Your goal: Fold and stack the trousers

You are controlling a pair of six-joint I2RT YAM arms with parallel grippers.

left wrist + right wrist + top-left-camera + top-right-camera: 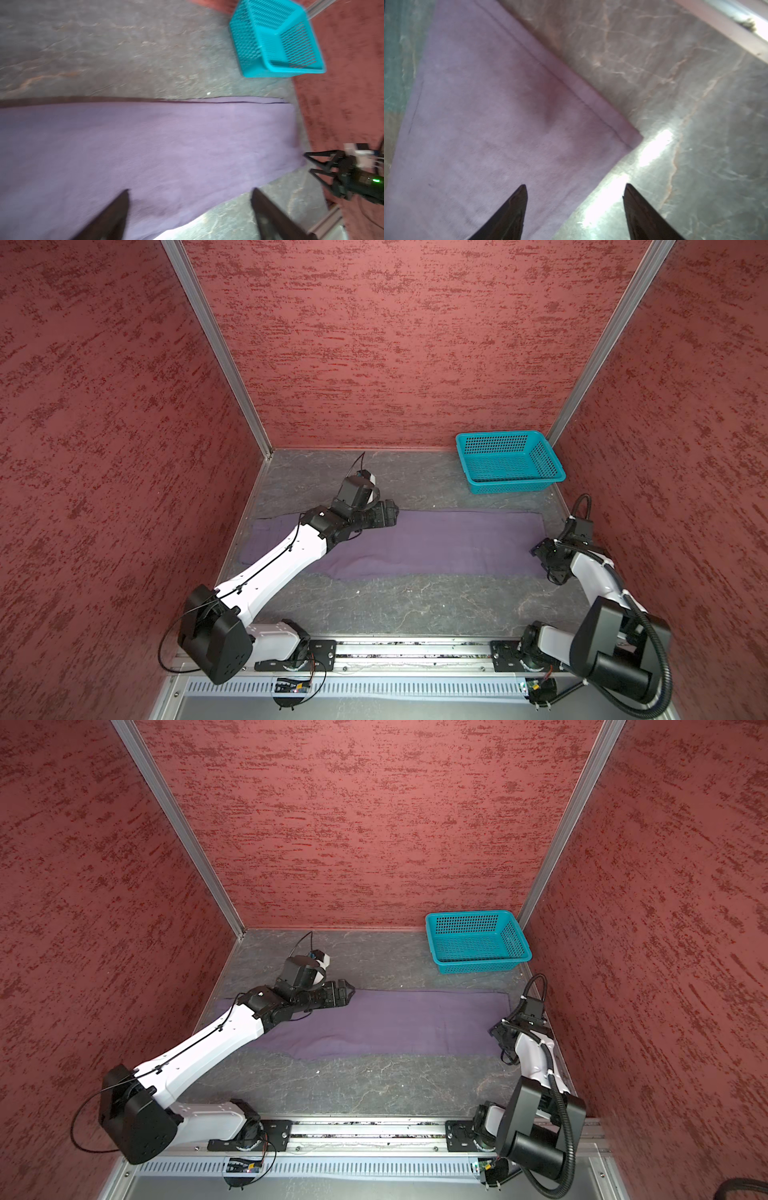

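Two black parallel grippers on white-and-black arms are over a pair of long, muted-purple cloth trousers (436, 543) (395, 1019). The trousers lie flat as one long band across the grey marbled tabletop (415, 605), running from the left wall almost to the right one. The left end is wider and partly hidden under the left arm.

The left gripper (394, 512) (351, 991) reaches over the far edge of the trousers, left of the middle. In its own wrist view the left gripper (190, 190) has its dark fingers (116, 212) spread well apart with nothing between them, one over the purple cloth (145, 145) and the other over bare table. They are well above the cloth, not touching it. Along the far edge a second layer of cloth peeks out just beneath the top one.

The right gripper (540, 562) (308, 162) sits at the right end of the trousers, by the near corner. From its wrist camera the right gripper (575, 186) is also parted and holding nothing, with the stitched hem corner of the trousers (488, 124) just ahead of it.

A teal perforated plastic basket (511, 487) (478, 968) (249, 41) stands in the far right corner, clear of the cloth. Red textured walls (374, 344) close in three sides.
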